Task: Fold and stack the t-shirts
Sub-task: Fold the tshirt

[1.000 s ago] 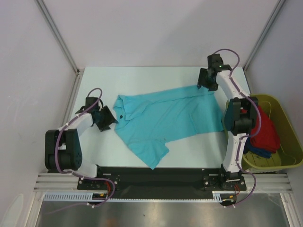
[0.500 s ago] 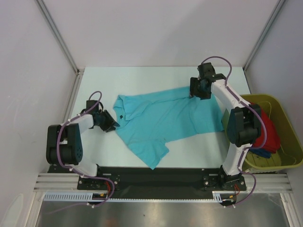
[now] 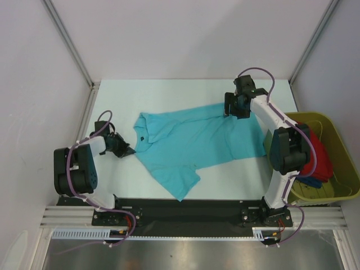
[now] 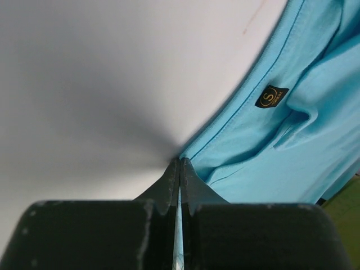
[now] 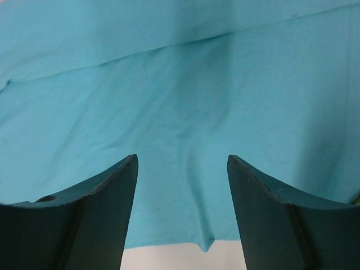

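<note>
Left tool (image 3: 127, 151) pressed together, pinching the left edge of the turquoise t-shirt (image 3: 197, 140) close to the collar; a thin strip of cloth shows between its fingertips in the left wrist view. Small dark label (image 4: 271, 96) sits just beyond the pinch. Shirt lies spread, slightly rumpled, across the middle of the white desk (image 3: 169, 93). Right tool (image 3: 232, 107) spread over the shirt's far-right part; contact with the cloth cannot be told. Olive-green tub (image 3: 337, 132) at right holds a red t-shirt (image 3: 316, 157) and a dark blue t-shirt (image 3: 306, 181).
</note>
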`<state>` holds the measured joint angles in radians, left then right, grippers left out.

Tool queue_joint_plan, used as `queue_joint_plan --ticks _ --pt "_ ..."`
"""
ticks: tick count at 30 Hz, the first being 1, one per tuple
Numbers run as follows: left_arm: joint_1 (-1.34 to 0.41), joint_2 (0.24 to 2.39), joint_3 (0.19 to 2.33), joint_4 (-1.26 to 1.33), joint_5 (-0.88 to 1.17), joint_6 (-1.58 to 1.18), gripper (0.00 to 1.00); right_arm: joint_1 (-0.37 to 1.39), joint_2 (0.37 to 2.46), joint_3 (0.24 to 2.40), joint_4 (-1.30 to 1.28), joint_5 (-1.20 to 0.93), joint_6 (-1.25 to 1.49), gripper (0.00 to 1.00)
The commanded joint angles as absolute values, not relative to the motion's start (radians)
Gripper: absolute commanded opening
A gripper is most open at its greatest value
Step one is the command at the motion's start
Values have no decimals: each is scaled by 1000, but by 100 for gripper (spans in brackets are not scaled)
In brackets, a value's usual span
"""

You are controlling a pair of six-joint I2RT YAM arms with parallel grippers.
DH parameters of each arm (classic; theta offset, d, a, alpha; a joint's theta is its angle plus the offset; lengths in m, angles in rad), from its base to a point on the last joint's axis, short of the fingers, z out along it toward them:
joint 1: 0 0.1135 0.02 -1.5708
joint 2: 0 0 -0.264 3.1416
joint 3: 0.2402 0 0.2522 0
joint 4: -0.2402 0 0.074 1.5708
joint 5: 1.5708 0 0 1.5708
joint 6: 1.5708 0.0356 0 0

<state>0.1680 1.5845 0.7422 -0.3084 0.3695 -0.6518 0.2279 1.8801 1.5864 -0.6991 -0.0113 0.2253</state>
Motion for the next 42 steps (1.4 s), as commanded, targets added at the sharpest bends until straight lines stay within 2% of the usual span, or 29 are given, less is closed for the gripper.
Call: queue_joint_plan --ticks 1,10,11,12,13,16,19,20,21,22,23,25,28,33,35,39,42 --pt "219 1583 753 -362 258 -589 0 235 1856 1588 -673 -31 207 71" --pt "275 1533 752 -406 218 -548 1 235 1948 1676 -672 -80 245 72" --pt "276 1525 756 -414 210 -545 4 235 1959 1690 -672 -80 248 72" --pt "275 1505 762 -417 198 -540 9 227 1973 1707 -675 -89 255 72" --pt "273 1491 782 -419 184 -531 27 224 1991 1724 -675 -95 265 72" --pt "258 1415 849 -434 92 -505 52 204 2057 1808 -692 -115 284 72" --pt "242 1397 938 -440 64 -489 66 169 2114 1874 -684 -135 317 72" --pt "238 1400 954 -416 87 -489 68 160 2127 1890 -681 -140 325 72" --pt "233 1410 968 -390 125 -498 68 146 2152 1925 -681 -149 336 72" --pt "230 1422 982 -353 174 -511 65 126 2166 1943 -686 -153 339 72" --pt "227 1463 988 -251 307 -555 63 112 2180 1963 -689 -156 345 72" --pt "195 1518 1043 -181 386 -606 58 92 2227 2041 -710 -160 351 72" --pt "134 1629 1159 -179 356 -650 59 66 2282 2150 -752 -153 351 72" --pt "101 1805 1299 -218 310 -793 63 60 2299 2180 -753 -149 342 72" --pt "97 1848 1353 -261 304 -865 62 58 2299 2174 -752 -150 345 72" --pt "91 1934 1406 -302 288 -960 52 54 2298 2175 -749 -144 337 72" --pt "86 1957 1431 -299 265 -994 51 45 2293 2177 -741 -140 336 72"
